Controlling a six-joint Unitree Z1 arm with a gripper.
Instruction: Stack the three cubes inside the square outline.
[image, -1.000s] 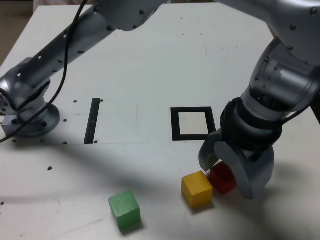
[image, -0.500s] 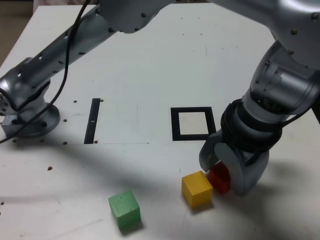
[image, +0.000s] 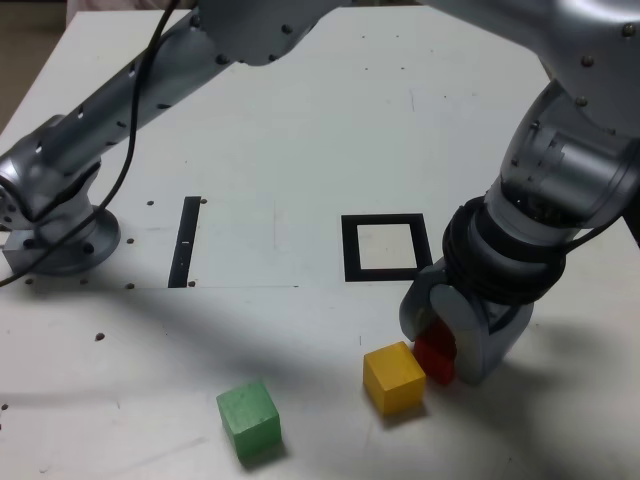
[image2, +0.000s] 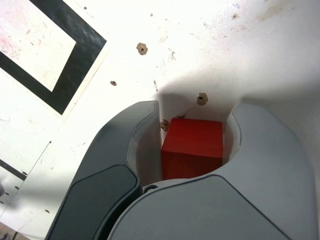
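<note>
Step in hand: grabbing the first cube. My gripper (image: 452, 342) is down at the table and its jaws stand against both sides of the red cube (image: 436, 357). On the wrist view the red cube (image2: 192, 148) fills the gap between the jaws, one face flush to a jaw and at most a hairline gap at the other, so I call it clenched on the red cube, which sits on the table, not yet lifted.

Layout in the exterior view, clock directions read across the picture from the gripper:
- square outline (image: 349, 250) at about 11 o'clock, near, its white centre bare. Nothing stacked in it yet, so the task is at its start as far as I can judge.
- yellow cube (image: 393, 377) at about 8 o'clock, just beside the red one; I can't tell if they touch.
- green cube (image: 248, 418) also about 8 o'clock but well apart, alone on the table (image: 300, 130).

No real containers here; the outline is the only receptacle, and it holds nothing.

Next move as I see it: lift straight up so the jaw doesn't clip the yellow cube, carry toward 11 o'clock, set red down square inside the border. Alignment matters since the outline looks only slightly wider than a cube, and this one is the stack's base.
</note>
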